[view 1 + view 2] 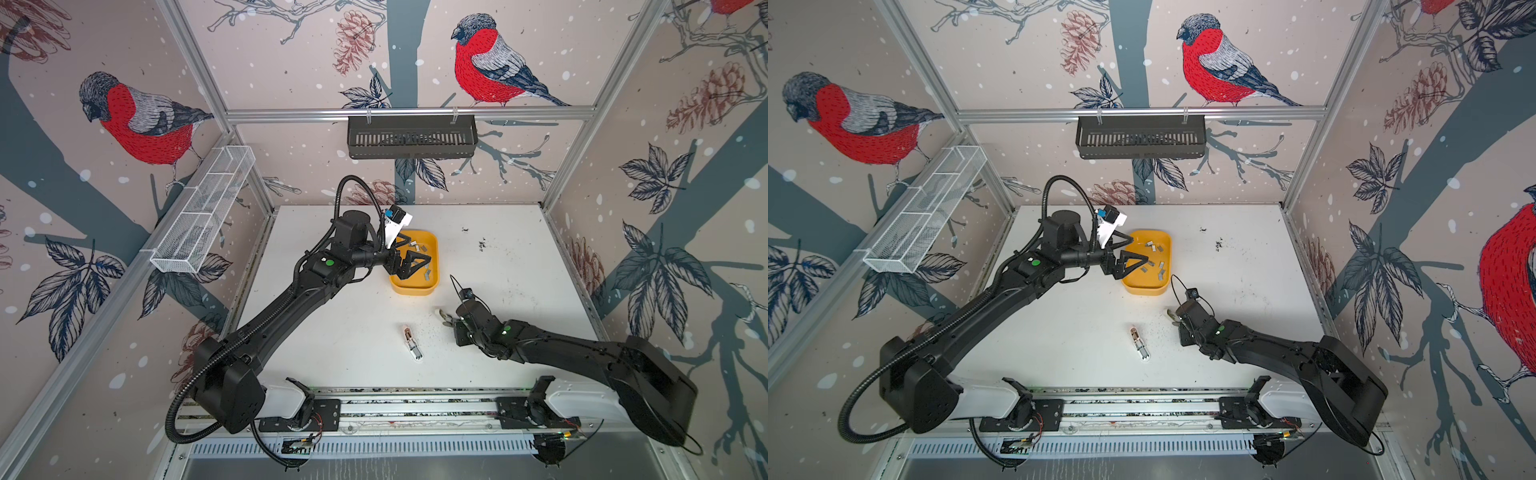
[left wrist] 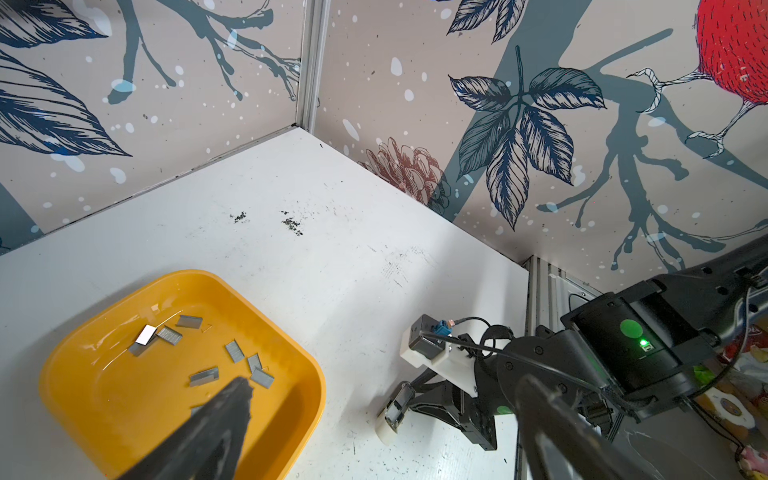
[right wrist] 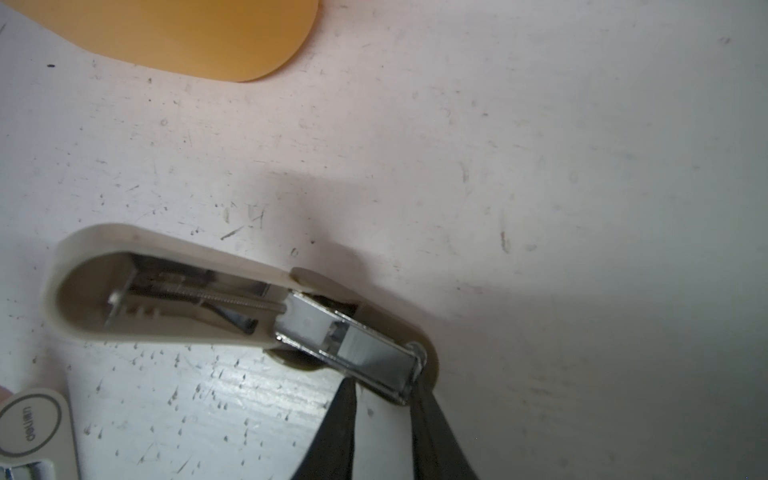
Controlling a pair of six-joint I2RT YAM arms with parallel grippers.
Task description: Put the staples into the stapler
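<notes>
No strip looks loaded yet: the staples (image 2: 235, 351) lie in the far yellow tray (image 2: 124, 399) beneath the left gripper (image 1: 1140, 249), jaws wide apart, while the right gripper (image 3: 380, 384), nearer and rightward, clamps the opened stapler (image 3: 166, 291).

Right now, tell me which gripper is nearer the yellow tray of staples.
Left. The left gripper hangs open over the yellow tray, above the staples; the right gripper is outside it, off its near right corner, closed on a cream stapler.

Scuffed white table (image 1: 332, 328): yellow tray (image 1: 412, 290) mid-frame, an opened mini stapler (image 1: 412, 345) below it, dark specks (image 1: 482, 244) toward the upper right.
</notes>
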